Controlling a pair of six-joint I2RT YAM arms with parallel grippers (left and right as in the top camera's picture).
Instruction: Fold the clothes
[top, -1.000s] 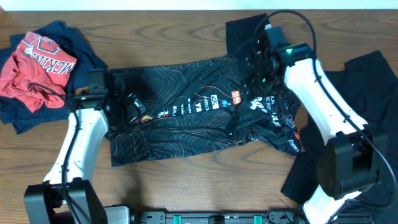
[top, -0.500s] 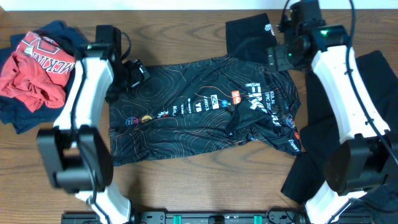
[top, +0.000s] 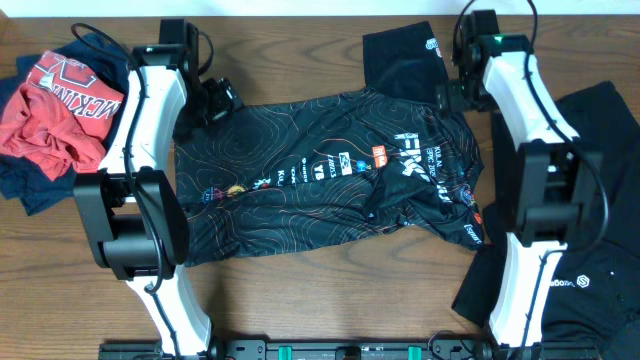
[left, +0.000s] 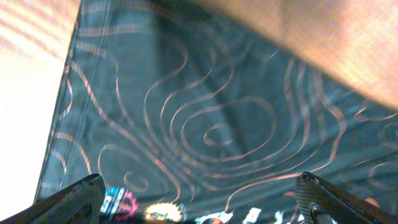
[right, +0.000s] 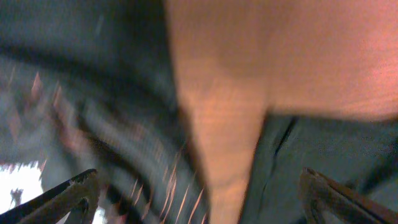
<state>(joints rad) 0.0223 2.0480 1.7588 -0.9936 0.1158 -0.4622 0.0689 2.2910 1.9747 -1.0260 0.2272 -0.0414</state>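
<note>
Right wrist view, blurred. The dark fingertips (right: 65, 198) of the right gripper (right: 199, 198) stand wide apart at the lower corners, nothing between them. Beyond lie a black garment with thin pale lines (right: 93, 112), a brown wooden table (right: 249, 56) and a plain dark cloth (right: 311, 143).

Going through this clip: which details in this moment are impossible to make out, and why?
- Right wrist view: motion blur smears the jersey; print unreadable.
- Overhead: jersey's sponsor logos too small to read.
- Overhead: black garment cut by the right edge, partly under the right arm.
- Overhead: navy garment mostly covered by the red shirt.
- Left wrist view: fingertips cut by the bottom edge.
</note>
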